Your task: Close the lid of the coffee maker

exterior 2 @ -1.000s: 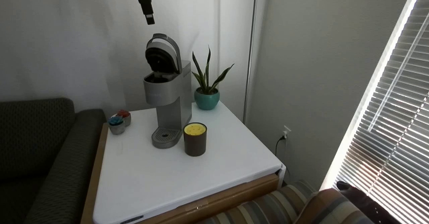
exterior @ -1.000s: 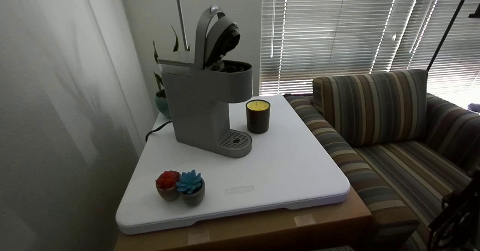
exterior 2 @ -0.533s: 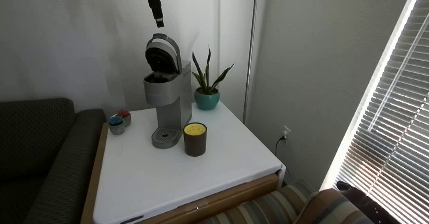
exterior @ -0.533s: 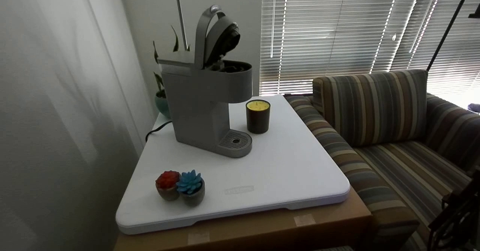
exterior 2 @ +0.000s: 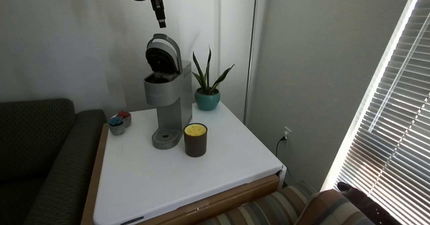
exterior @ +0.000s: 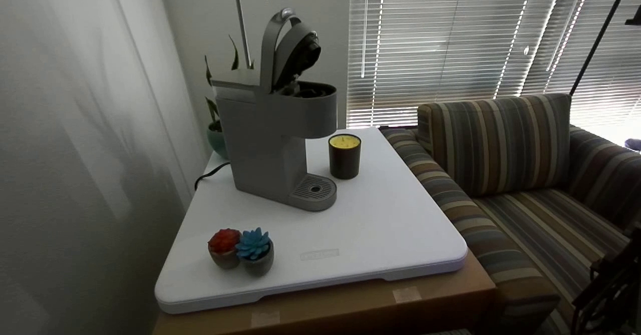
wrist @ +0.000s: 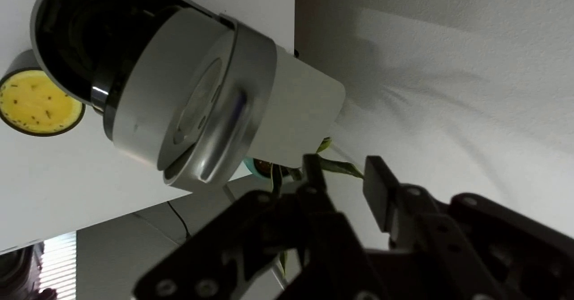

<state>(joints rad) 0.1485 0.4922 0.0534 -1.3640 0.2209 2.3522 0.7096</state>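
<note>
Toward the wall-side edge of the counter [exterior: 385, 230], coffee maker [exterior: 270, 139] stands upright, lid [exterior 2: 161, 59] tipped up steeply on top of it in both exterior views. So closing: not done. Pincer [wrist: 344, 174] hangs above the coffee maker, fingers apart, nothing between them, visible gap down to the handle [wrist: 244, 116]; no contact. My read: approach phase. Left to do, I'd say: reach the back of lid or handle, swing it forward and down, press till it seats, back off. How hard it latches: can't tell. Materials: body looks like matte grey plastic, flat-sided and boxy, rounded at the brew front. Lid is a rounded grey shell with a black underside. Handle is a curved band, satin metal sheen in wrist view, arched over the lid; probably slick, so pushing likely beats pinching. Drip base [exterior: 314, 190] is round-nosed, perforated grille, one larger hole. Candle [exterior: 344, 162] near it: smooth dark cylinder, speckled yellow wax. Plant pot [exterior 2: 207, 100] at the wall-side corner of the window end: round, teal, stiff pointed leaves. Toward the other wall-side corner: red succulent [exterior: 224, 247] and blue succulent [exterior: 254, 249], spiky rosettes in grey cups, close together. Counter: smooth white slab, rounded corners, on a taped brown box [exterior: 330, 305].
</note>
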